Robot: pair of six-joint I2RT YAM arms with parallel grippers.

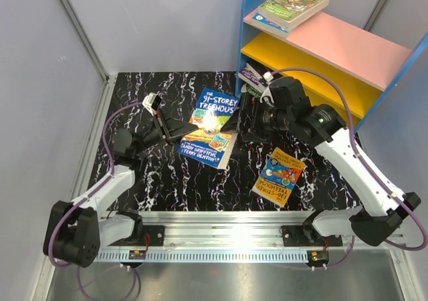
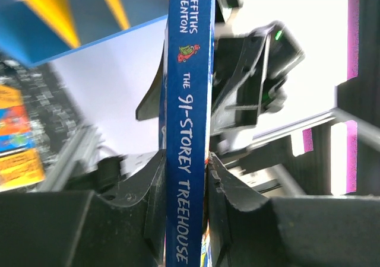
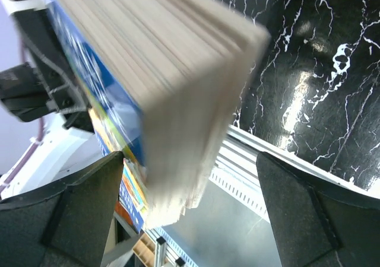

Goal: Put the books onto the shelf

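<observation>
You see: blue book [image 2: 187, 130], glossy card cover, matt paper page edges; left hand [image 2: 186, 166], matt black plastic; worktop [image 1: 167, 180], glossy black stone-look with white veins; rail [image 1: 221, 222], ribbed bare metal; shelf [image 1: 334, 40], smooth matt boards.

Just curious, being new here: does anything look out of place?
Yes: the green paperback books lie flat and crooked on the shelf's pink top board, one corner seemingly overhanging its front edge, not standing upright.
</observation>
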